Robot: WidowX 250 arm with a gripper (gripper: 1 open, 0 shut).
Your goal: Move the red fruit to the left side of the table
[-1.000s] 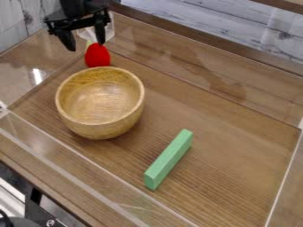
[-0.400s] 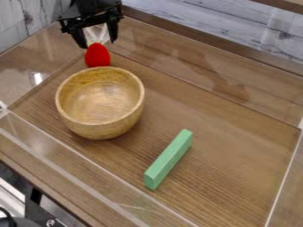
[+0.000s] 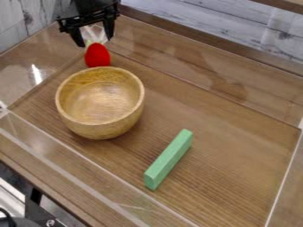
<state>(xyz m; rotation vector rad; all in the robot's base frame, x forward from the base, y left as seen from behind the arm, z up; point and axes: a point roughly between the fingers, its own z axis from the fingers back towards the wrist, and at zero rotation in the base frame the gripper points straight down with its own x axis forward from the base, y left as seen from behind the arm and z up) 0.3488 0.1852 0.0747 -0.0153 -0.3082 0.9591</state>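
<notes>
The red fruit (image 3: 96,55) is small and matte and rests on the brown wood-grain table (image 3: 219,106), just behind the wooden bowl at the upper left. My gripper (image 3: 94,35) hangs directly over the fruit, pointing steeply down. Its dark fingers stand open, one on each side above the fruit, and hold nothing. I cannot tell whether the fingertips touch the fruit.
A round light wooden bowl (image 3: 101,103) sits just in front of the fruit. A green rectangular block (image 3: 169,159) lies at the front centre. Clear acrylic walls (image 3: 24,35) edge the tabletop.
The gripper shifted slightly right and rolled about its axis, settling over the fruit. The fruit, bowl and block have not moved.
</notes>
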